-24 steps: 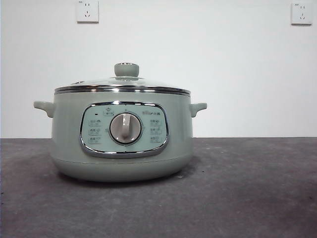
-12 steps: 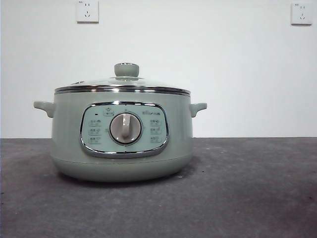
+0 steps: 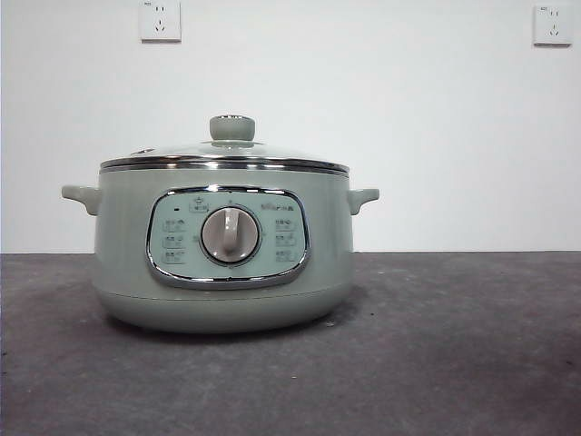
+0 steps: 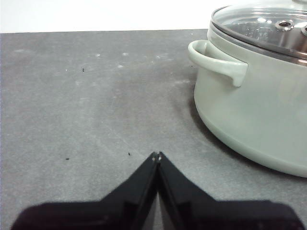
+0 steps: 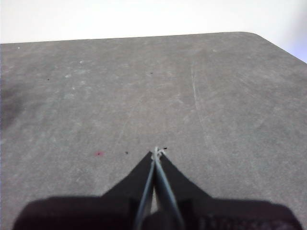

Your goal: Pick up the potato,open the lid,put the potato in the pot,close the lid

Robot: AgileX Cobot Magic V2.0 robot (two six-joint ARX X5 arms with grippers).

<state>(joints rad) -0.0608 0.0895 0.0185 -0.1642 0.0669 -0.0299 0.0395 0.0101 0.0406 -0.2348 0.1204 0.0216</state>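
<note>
pot (image 3: 222, 263): 1 | lid (image 3: 224, 150): 1 | wall sockets (image 3: 161, 20): 2 | left tool (image 4: 157, 155): 1 | right tool (image 5: 156, 152): 1

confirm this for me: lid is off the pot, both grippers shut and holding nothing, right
Not quite. The lid sits closed on the pot, as the front view shows. The rest holds: the left gripper and right gripper are both shut and hold nothing.

The left end effector (image 4: 157, 155), jaws pressed together, hangs over the table (image 4: 86, 105) beside the lidded pot (image 4: 259, 115).
</note>
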